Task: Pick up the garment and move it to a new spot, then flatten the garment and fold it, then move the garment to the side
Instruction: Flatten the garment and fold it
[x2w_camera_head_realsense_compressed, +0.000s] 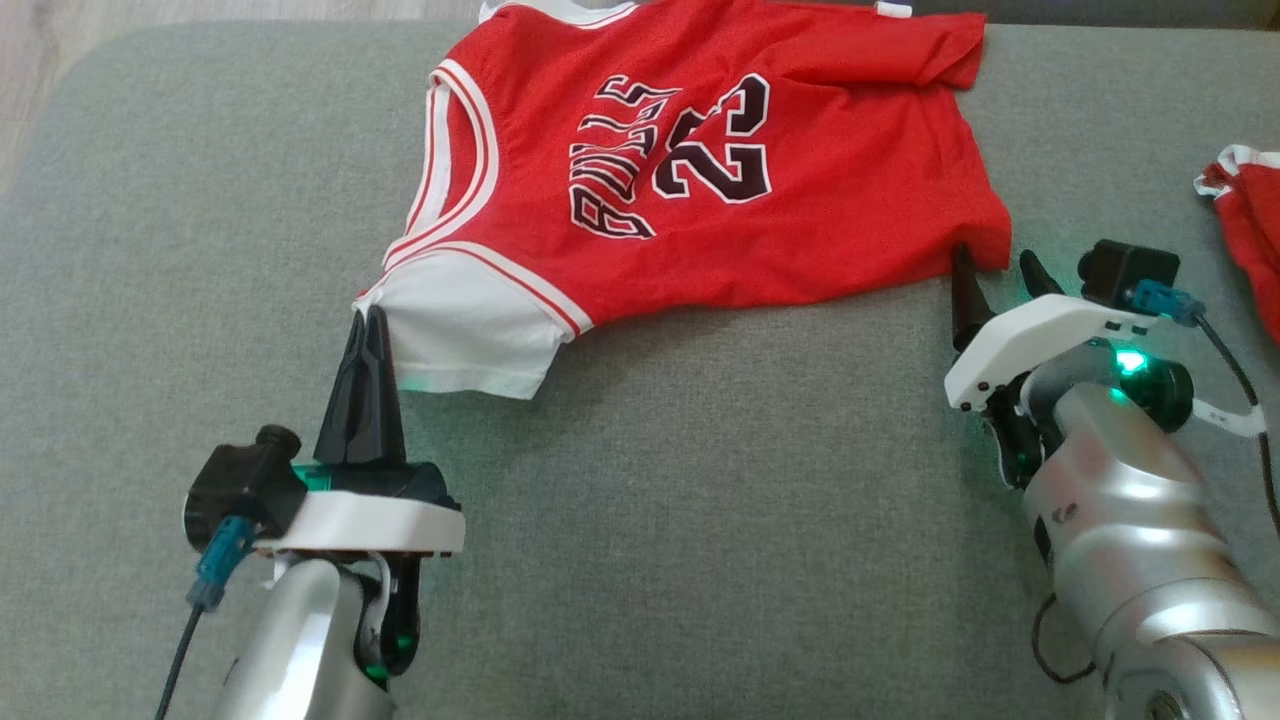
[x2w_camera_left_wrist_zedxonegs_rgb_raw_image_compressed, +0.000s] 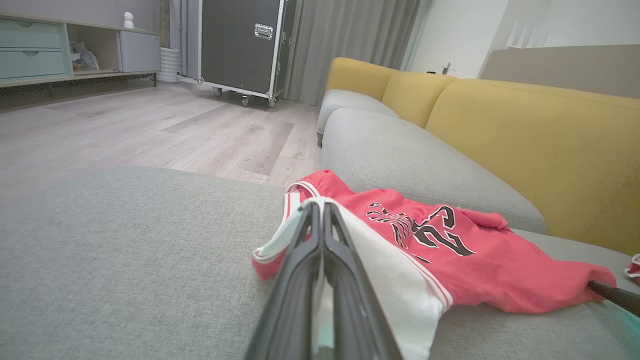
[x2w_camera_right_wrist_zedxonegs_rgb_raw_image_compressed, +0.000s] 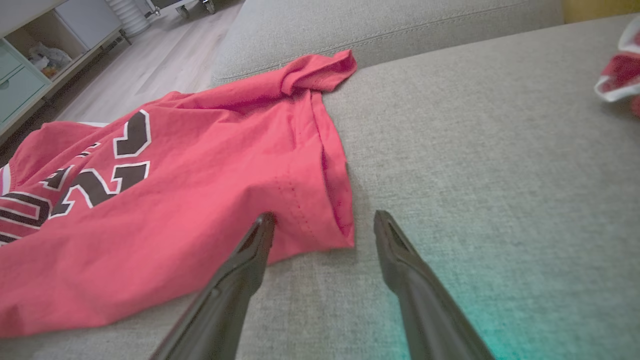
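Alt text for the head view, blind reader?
A red jersey lies spread on a grey cushion, the left gripper shut on its white sleeve and the right gripper open at its hem corner. A second red garment shows at the right edge.

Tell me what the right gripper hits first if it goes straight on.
Probably the red jersey: its hem corner lies between the open fingers of the right gripper, on the grey cushion.

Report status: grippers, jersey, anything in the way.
Left gripper shut on white sleeve of jersey. Right gripper open, straddling near hem corner. Garment spread on grey cushion, far corner rumpled. Second red garment lies apart, rightward.
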